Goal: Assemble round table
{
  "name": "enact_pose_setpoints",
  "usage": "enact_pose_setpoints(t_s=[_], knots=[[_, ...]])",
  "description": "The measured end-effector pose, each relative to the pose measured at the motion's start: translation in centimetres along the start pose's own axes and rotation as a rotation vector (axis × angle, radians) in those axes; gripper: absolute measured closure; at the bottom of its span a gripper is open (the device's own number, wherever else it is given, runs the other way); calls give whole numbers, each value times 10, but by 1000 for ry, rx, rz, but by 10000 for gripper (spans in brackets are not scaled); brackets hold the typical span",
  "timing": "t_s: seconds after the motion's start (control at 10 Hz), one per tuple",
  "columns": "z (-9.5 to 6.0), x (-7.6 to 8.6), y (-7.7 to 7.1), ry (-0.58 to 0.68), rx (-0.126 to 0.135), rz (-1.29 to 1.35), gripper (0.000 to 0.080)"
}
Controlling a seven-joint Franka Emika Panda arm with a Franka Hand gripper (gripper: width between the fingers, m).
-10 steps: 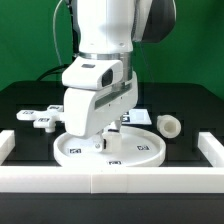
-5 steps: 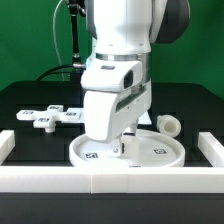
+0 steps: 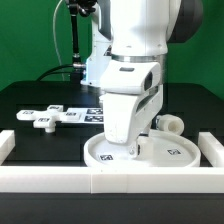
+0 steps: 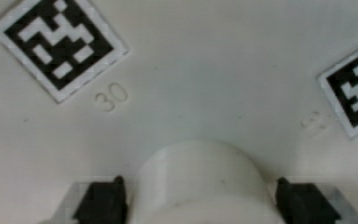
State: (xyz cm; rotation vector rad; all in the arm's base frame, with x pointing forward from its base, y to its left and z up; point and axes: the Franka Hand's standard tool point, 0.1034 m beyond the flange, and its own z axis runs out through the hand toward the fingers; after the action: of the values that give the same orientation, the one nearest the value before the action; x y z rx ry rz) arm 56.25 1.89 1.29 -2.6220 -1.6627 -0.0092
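We find the two dark fingers (image 4: pixel 101 200) set on either side of a rounded white hub (image 4: pixel 202 165) that rises from the disc (image 3: pixel 178 156). In the wrist view each pad lies against a flank of the hub with no gap visible. We therefore judge the gripper (image 3: pixel 134 150) to be pinching the hub rather than standing spread over it. The hub is the only raised feature on an otherwise flat face. We judge it was chosen as the handhold because the rim is too wide for the fingers to span.

Around the grip, the wrist view shows the disc's flat face and two square tags (image 4: pixel 60 40), with the number 30 moulded beside one. The disc lies flat on the black table (image 3: pixel 30 95), rim upward. Its near edge is just behind the front bar (image 3: pixel 110 182) and close to the side bar (image 3: pixel 212 145) on the exterior view's right. We judge that the bars serve as stops for squaring the part.

The short post (image 3: pixel 170 125) lies just beyond the disc's far edge, not yet fitted. The foot piece (image 3: pixel 45 117) lies flat, well apart on the exterior view's left, and has not been picked up.

In our judgement the assembly is at an early stage, with the disc being positioned and nothing joined. The risk we note is the hub slipping between the pads if the disc catches on a bar.
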Motion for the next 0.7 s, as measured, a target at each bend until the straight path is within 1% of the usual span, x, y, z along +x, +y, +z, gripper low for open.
enact_pose_setpoints(t_s=[0.1, 0.4, 0.7], knots=[[0, 1, -1, 1, 0, 0, 393], [0, 13, -6, 4, 2, 21, 393], [0, 13, -6, 2, 2, 37, 393]])
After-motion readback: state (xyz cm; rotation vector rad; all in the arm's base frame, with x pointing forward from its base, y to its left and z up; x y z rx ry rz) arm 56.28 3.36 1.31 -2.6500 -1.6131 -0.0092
